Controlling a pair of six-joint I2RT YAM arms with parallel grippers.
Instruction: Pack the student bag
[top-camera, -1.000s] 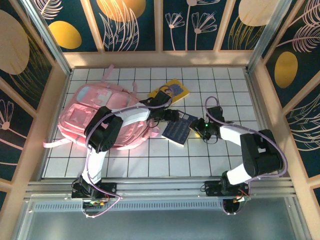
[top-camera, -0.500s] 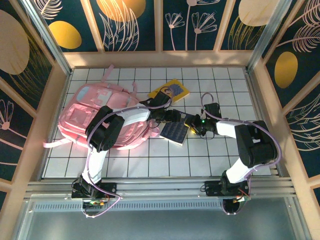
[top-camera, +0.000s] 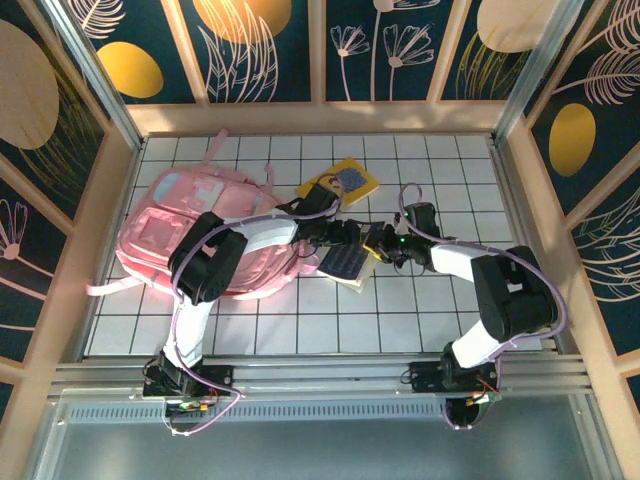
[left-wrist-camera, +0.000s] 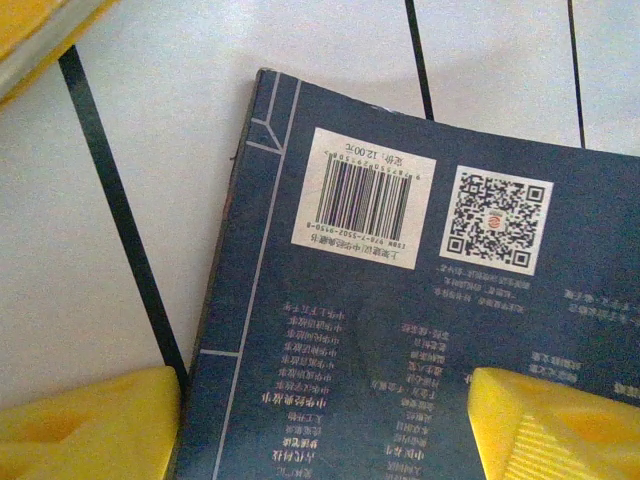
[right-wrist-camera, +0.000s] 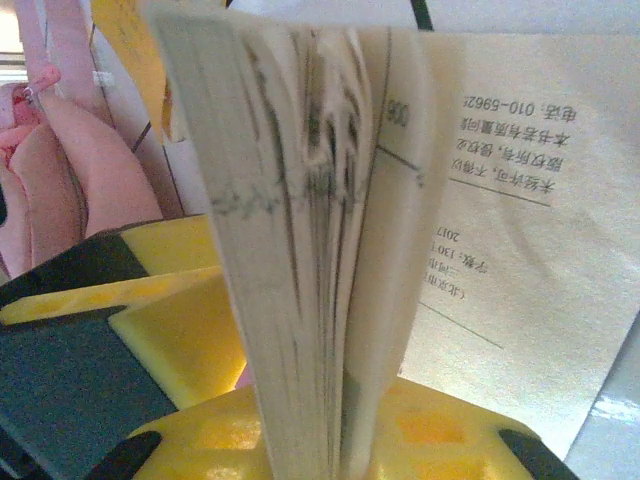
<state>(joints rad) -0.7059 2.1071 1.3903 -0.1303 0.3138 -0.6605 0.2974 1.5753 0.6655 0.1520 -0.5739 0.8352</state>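
Observation:
The student bag is a pink backpack lying at the left of the tiled table; a bit of it shows as the pink bag in the right wrist view. A dark blue book lies just right of it, back cover up with barcode and QR code. My left gripper is open and low over that cover, one finger beyond the spine edge and one over the cover. My right gripper is shut on the book's page block, its right edge raised and pages fanned.
A yellow book lies flat behind the grippers; its corner shows in the left wrist view. Wooden walls ring the table. Open white tiles lie in front and to the right. A pink strap trails from the bag's near left.
My right gripper moved left to the dark blue book's right edge and closed on its pages, lifting that edge. The book shifted slightly left. The left arm barely moved.

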